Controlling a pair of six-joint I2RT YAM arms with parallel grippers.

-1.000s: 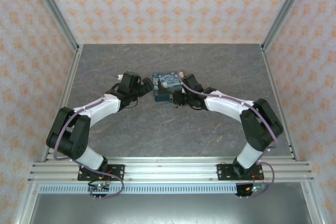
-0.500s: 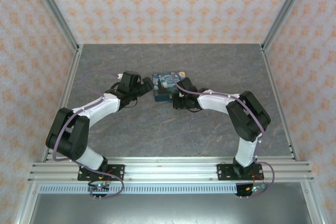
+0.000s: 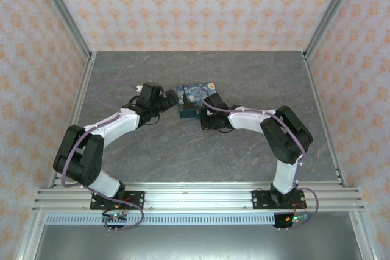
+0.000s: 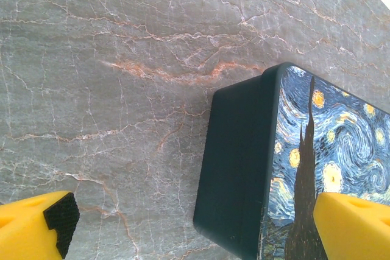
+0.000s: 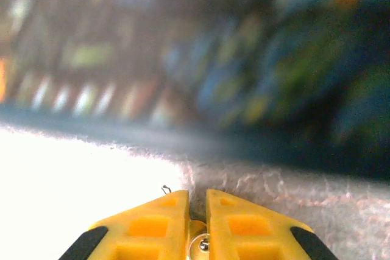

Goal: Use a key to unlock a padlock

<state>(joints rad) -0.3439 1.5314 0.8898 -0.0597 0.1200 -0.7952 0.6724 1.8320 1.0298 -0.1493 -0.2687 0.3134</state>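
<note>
The small teal padlock (image 3: 187,114) is at the front of the dark blue swirly box (image 3: 195,94). My right gripper (image 3: 206,120) is low on the table just right of the padlock. In the right wrist view the yellow fingers (image 5: 159,220) of my right gripper (image 5: 196,194) stand almost together, pinching a small brass-coloured piece (image 5: 200,240) with a silvery centre. I cannot tell whether that piece is the key. My left gripper (image 3: 169,101) is wide open at the box's left end. In the left wrist view one finger (image 4: 39,226) is over the table and the other over the lid.
The blurred side of the box (image 5: 244,77) rises close ahead of the right fingers. The box's dark side wall (image 4: 241,162) sits between the left fingers. Metal frame posts (image 3: 67,22) and patterned walls ring the grey marble table (image 3: 183,156).
The right arm folded its elbow inward and its gripper moved down at the box's front. Its jaws narrowed. The left arm stayed still and open.
</note>
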